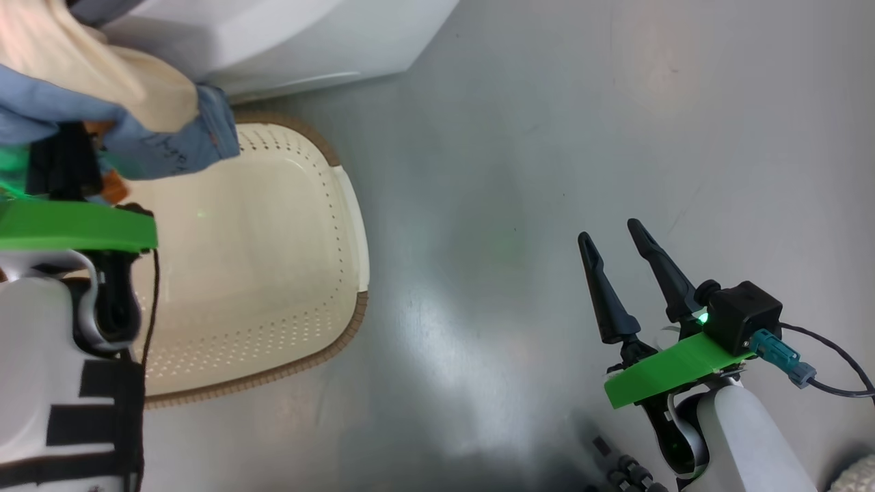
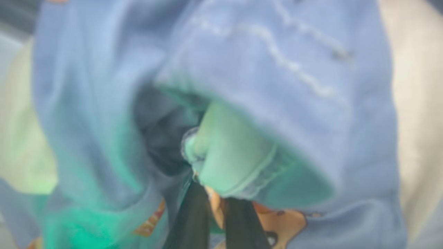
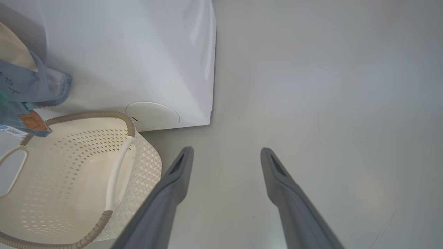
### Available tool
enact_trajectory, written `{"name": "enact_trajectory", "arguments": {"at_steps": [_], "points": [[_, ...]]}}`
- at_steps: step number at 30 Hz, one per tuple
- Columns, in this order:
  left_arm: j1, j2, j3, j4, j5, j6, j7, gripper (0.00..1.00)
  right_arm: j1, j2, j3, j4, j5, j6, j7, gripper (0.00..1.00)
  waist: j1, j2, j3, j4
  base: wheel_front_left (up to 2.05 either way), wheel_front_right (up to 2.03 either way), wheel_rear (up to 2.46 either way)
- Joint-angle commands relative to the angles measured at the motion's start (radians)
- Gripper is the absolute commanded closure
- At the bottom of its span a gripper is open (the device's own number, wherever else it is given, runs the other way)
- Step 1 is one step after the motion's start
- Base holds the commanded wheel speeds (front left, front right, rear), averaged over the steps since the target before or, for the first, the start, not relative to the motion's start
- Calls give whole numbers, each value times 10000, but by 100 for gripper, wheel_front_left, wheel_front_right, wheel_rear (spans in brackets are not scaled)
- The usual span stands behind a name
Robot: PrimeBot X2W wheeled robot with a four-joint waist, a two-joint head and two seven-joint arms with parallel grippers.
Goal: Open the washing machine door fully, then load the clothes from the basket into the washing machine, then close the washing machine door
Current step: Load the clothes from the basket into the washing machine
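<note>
Clamped in left gripper (image 2: 216, 202), blue printed clothes (image 2: 277, 69) over basket (image 1: 355, 232); right gripper (image 1: 610, 232) splayed wide, holding nothing; risk of slipping free short of washing machine (image 3: 138, 52) if pinch shallow.

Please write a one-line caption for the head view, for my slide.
Left gripper, jaws shut on the blue clothes, holds them over the basket beside the washing machine; right gripper hangs open.
</note>
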State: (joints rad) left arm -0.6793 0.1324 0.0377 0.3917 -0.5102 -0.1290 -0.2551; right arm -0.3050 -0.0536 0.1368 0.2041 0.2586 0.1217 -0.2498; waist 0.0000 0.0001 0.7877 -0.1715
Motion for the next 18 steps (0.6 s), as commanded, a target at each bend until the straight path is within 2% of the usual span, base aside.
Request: {"name": "enact_trajectory", "arguments": {"at_steps": [1, 7, 13, 18], "points": [[242, 385, 156, -520, 52, -16, -66, 100, 293, 34, 145, -124, 125, 90, -120, 0, 0, -1, -167, 106, 0, 0, 0], [989, 454, -393, -1629, 116, -17, -66, 100, 245, 34, 146, 80, 203, 90, -120, 0, 0, -1, -711, 397, 0, 0, 0], [1452, 559, -333, -2536, 316, -17, -66, 100, 300, 34, 123, 298, 253, 90, -120, 0, 0, -1, -1243, 511, 0, 0, 0], [1298, 998, -401, -2732, 595, -17, -66, 100, 363, 34, 199, 399, 393, 90, -120, 0, 0, -1, -1558, 391, 0, 0, 0]]}}
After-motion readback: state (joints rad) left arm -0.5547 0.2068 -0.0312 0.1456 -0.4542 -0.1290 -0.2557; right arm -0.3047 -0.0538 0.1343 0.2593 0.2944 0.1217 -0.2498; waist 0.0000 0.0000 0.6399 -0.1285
